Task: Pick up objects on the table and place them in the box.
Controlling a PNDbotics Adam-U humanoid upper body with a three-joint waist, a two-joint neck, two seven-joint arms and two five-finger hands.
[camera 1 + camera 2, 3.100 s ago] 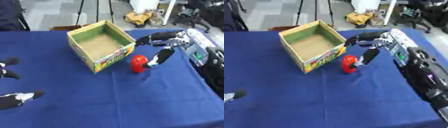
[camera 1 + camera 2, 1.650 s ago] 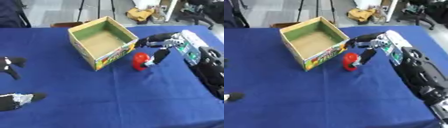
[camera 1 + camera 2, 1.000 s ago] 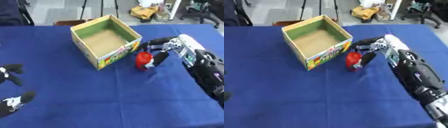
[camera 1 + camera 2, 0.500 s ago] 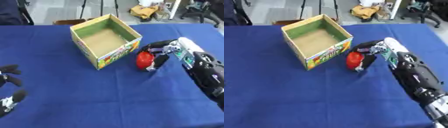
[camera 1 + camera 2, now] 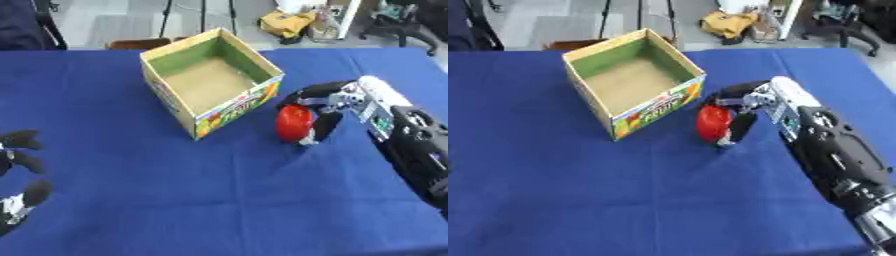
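your right hand (image 5: 328, 102) has its fingers (image 5: 326, 126) curled round the red object (image 5: 294, 123), fingers arching over the top and the thumb down its right flank, so it is gripped from the side and stays upright. it sits just to the right of the box (image 5: 210, 90), close to the near right corner; whether it has left the surface (image 5: 219, 200) you cannot tell from here. the side grip makes sense, since a short carry to the left and far would bring it over the open top. the object looks smooth, rounded and glossy, like a plastic fruit or small bottle. the box is open cardboard, plain brown and green inside, with bright printing on the outer walls, and nothing shows inside it. the surface is covered in a flat blue cloth. your left hand (image 5: 17, 165) idles at the near left edge, fingers relaxed.
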